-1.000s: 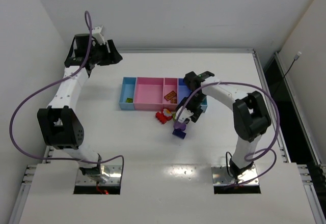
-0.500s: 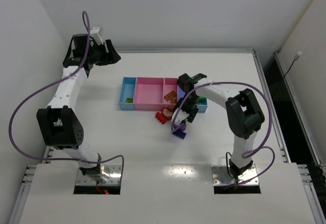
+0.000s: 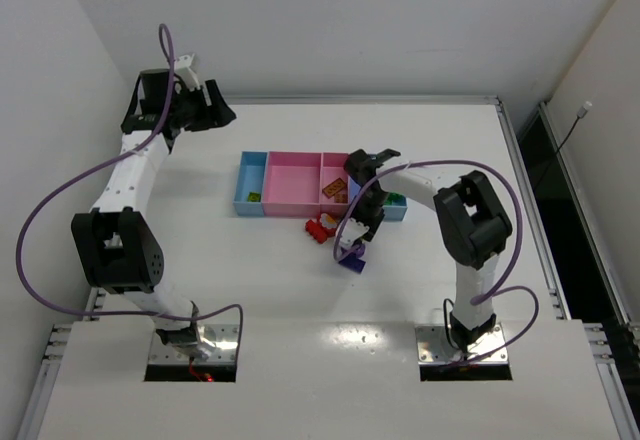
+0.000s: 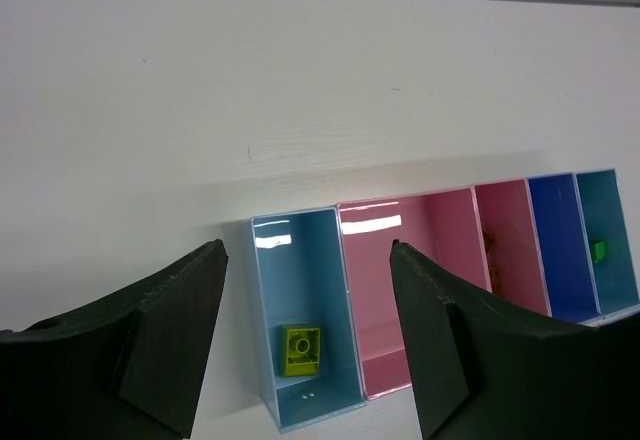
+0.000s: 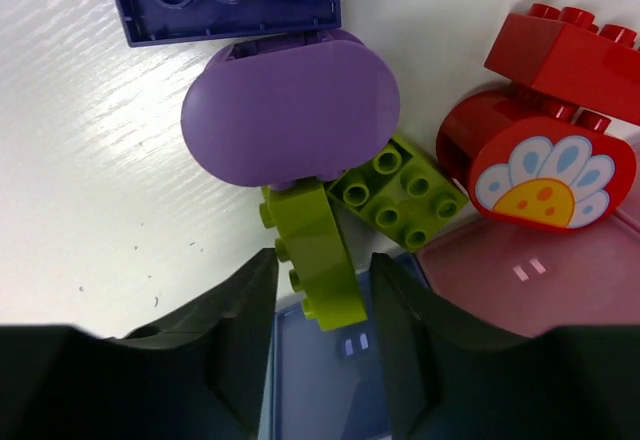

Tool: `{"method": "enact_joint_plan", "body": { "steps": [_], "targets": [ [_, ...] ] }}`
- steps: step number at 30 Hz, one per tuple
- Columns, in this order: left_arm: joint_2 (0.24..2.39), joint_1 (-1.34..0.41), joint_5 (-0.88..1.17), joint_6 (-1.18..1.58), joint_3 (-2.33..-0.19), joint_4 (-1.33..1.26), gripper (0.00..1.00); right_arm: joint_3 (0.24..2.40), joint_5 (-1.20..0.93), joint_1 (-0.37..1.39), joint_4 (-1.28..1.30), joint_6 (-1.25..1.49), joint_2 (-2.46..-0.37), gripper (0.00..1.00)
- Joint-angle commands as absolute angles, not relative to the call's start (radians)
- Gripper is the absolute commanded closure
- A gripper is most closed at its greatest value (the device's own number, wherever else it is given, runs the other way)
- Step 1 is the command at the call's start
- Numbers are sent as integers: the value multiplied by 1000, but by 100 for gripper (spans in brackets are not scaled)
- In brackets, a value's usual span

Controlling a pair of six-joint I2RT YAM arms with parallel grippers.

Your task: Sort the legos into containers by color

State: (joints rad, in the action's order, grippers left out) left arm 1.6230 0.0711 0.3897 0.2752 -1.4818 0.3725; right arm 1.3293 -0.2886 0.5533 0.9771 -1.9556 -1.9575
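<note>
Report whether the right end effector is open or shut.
Part open, still closing around a yellow-green brick: right wrist view shows the right end effector with a finger to each side of it, not yet tight against it.

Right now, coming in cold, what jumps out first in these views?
The jumble of bricks on the table just in front of the bins, with the right gripper down in it, closing around a curved yellow-green brick beside a rounded purple piece and a red flower piece. Far off, the left gripper hangs open at the back left, its camera showing a square yellow-green brick in the light blue end bin.
</note>
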Motion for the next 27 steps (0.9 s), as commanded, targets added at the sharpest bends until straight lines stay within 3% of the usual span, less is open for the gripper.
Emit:
{"method": "enact_joint_plan", "body": {
  "steps": [1, 6, 9, 10, 13, 23, 27],
  "targets": [
    [1611, 89, 408, 291, -1480, 351, 27, 1293, -298, 560, 917, -2181, -1962, 60],
    [1611, 89, 408, 282, -1480, 351, 27, 1273, -276, 560, 899, -2181, -1962, 69],
    [1620, 89, 408, 282, -1480, 351, 26, 1253, -265, 560, 878, -2181, -1962, 82],
    [1620, 89, 408, 273, -1480, 351, 26, 1253, -265, 560, 877, -2181, -1951, 91],
    [1620, 89, 408, 273, -1480, 351, 26, 1253, -265, 569, 899, -2181, -1928, 99],
    [1557, 80, 408, 273, -1379, 278, 26, 1198, -380, 609, 1006, -2099, -1600, 100],
    [1485, 80, 347, 273, -1326, 264, 25, 1279, -489, 632, 915, -1761, -1517, 100]
  ]
}}
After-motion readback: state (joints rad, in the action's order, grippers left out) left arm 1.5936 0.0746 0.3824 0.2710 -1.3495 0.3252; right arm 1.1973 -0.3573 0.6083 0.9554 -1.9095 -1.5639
